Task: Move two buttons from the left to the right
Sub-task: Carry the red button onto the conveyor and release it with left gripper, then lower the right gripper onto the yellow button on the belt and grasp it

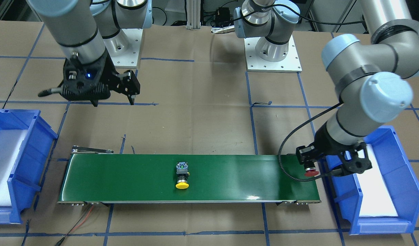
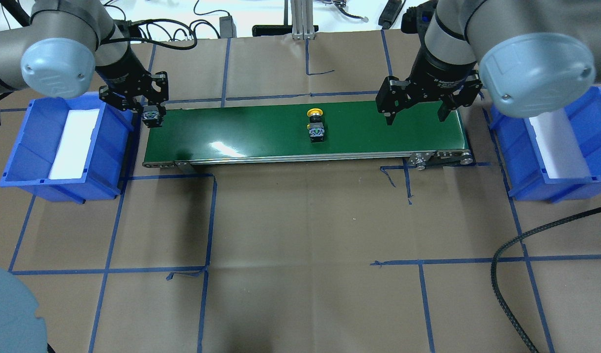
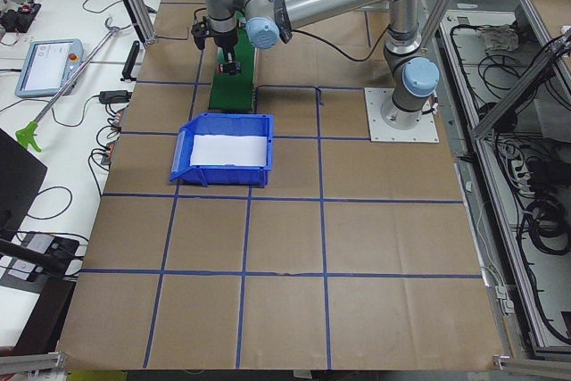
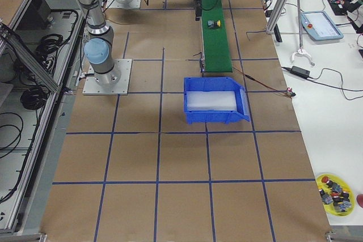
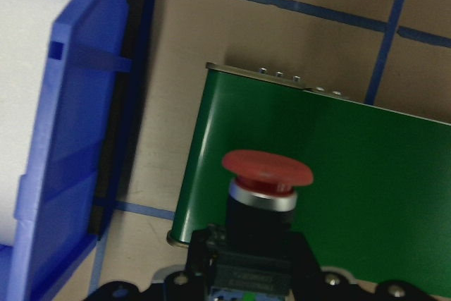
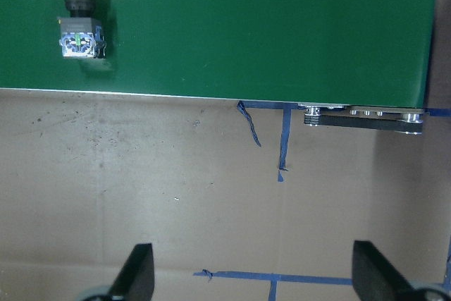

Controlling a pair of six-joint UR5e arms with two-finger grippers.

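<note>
A yellow button [image 2: 316, 125] lies on its side at the middle of the green conveyor belt [image 2: 241, 132], also seen in the front view as the yellow button [image 1: 182, 176] and in the right wrist view as the yellow button [image 6: 79, 13]. My left gripper [image 2: 151, 113] is shut on the red button [image 5: 266, 174], holding it just over the belt's left end, cap pointing away from the robot. The red button [image 1: 311, 172] hangs beside the blue bin there. My right gripper [image 2: 415, 113] hovers open and empty over the brown paper on my side of the belt's right end, its fingers [image 6: 137, 276] spread wide.
A blue bin [image 2: 111, 132] with a white liner stands off the belt's left end, and another blue bin [image 2: 513, 147] off its right end. A black cable [image 2: 506, 255] loops over the brown paper at the near right. Blue tape lines grid the table.
</note>
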